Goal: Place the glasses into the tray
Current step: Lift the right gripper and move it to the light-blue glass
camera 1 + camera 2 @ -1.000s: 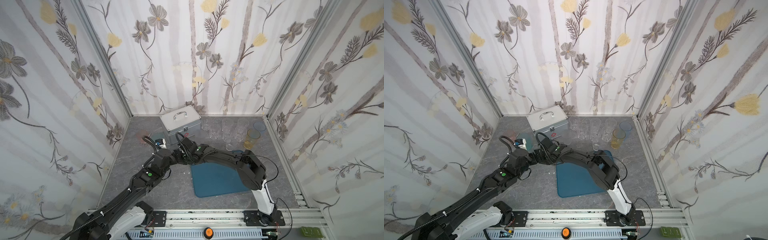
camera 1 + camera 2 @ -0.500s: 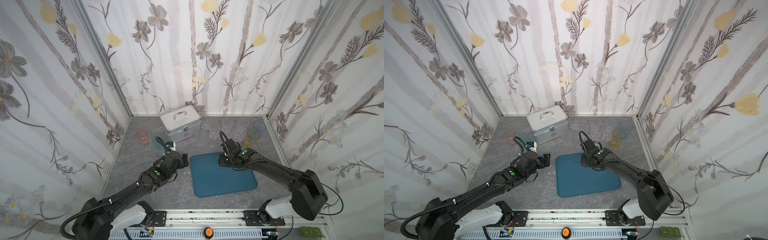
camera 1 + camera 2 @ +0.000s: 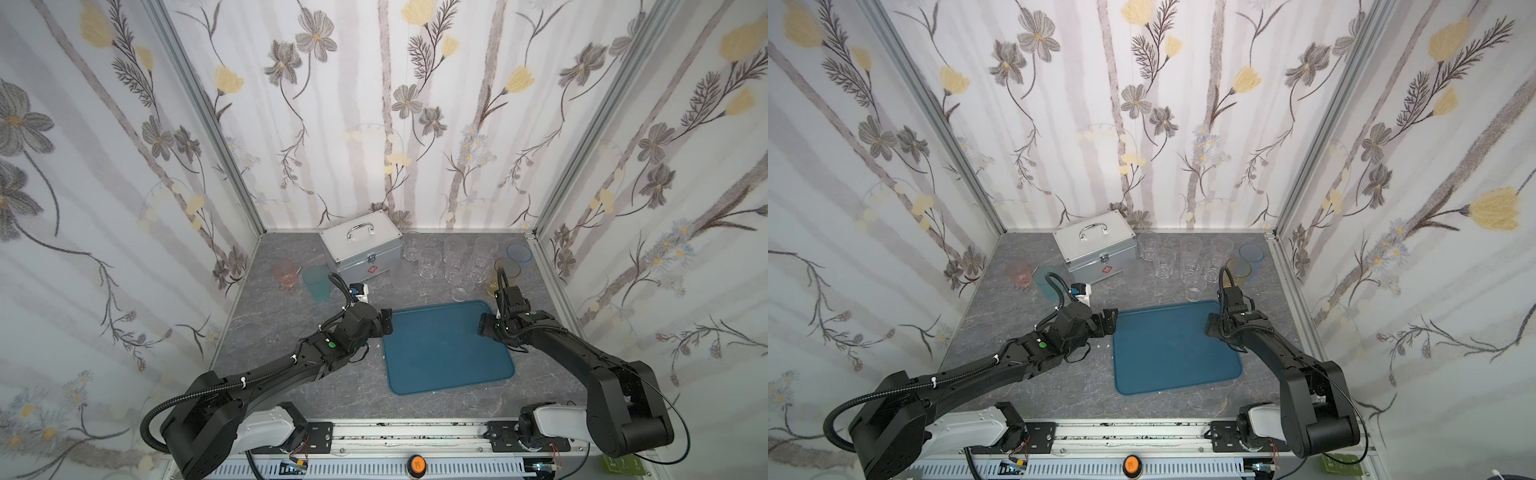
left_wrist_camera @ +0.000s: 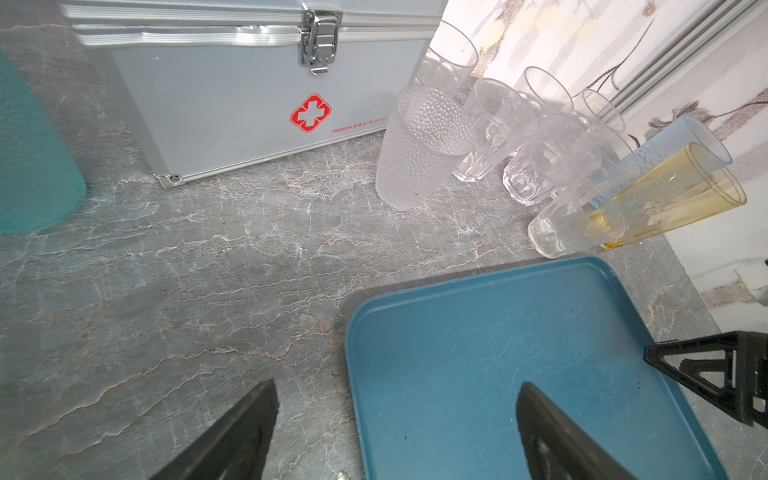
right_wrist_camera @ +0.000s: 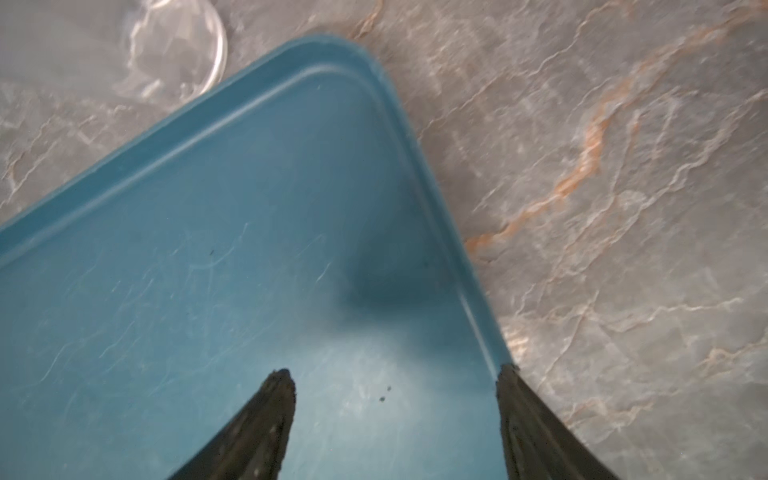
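The teal-blue tray [image 3: 444, 353] [image 3: 1175, 353] lies flat at mid-table with nothing on it. Several clear glasses [image 3: 453, 259] [image 4: 540, 158] stand behind it at the back right, with a frosted one [image 3: 401, 274], a yellow one [image 3: 506, 272] and a blue one [image 3: 519, 252]. A pink glass [image 3: 284, 272] and a teal glass [image 3: 317, 282] stand at the back left. My left gripper [image 3: 386, 322] [image 4: 397, 386] hangs open over the tray's far left corner. My right gripper [image 3: 484, 324] [image 5: 395, 374] is open over the tray's far right corner, holding nothing.
A silver metal case [image 3: 361, 249] [image 4: 249, 95] with a handle and a red cross sits against the back wall, left of the clear glasses. One small clear glass [image 3: 458, 293] [image 5: 178, 45] stands just beyond the tray's far edge. Patterned walls close in three sides.
My right arm swung from beside the left gripper near the case back to the tray's right corner and its jaws opened. My left gripper moved right to the tray's left corner.
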Action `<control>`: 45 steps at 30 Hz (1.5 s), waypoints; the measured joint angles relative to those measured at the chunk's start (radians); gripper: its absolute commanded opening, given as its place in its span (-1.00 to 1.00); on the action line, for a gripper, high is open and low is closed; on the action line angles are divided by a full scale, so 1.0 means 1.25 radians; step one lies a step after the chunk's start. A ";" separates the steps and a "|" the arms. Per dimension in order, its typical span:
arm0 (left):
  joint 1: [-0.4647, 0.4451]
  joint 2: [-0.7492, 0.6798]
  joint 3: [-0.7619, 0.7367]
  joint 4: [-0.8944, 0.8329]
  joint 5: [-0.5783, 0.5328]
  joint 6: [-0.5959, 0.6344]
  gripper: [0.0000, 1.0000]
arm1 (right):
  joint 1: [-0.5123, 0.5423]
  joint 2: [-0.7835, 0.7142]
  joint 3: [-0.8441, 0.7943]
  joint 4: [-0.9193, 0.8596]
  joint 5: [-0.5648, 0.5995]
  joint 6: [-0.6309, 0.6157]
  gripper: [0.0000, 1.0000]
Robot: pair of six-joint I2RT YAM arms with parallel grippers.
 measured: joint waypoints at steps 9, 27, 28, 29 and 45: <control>0.000 0.008 -0.015 0.004 -0.001 -0.008 0.85 | -0.042 0.066 -0.012 0.077 -0.040 -0.038 0.60; 0.013 -0.009 -0.021 0.004 -0.030 -0.003 0.86 | 0.200 0.061 -0.043 0.138 -0.053 0.099 0.55; 0.019 -0.019 -0.022 0.004 -0.033 0.000 0.85 | 0.212 0.059 -0.041 0.132 -0.061 0.115 0.55; 0.027 -0.029 -0.023 0.003 -0.036 0.003 0.84 | 0.221 0.054 -0.041 0.122 -0.071 0.129 0.55; 0.041 0.002 0.216 -0.131 -0.167 0.163 0.81 | -0.041 -0.037 0.420 -0.135 -0.029 0.024 0.12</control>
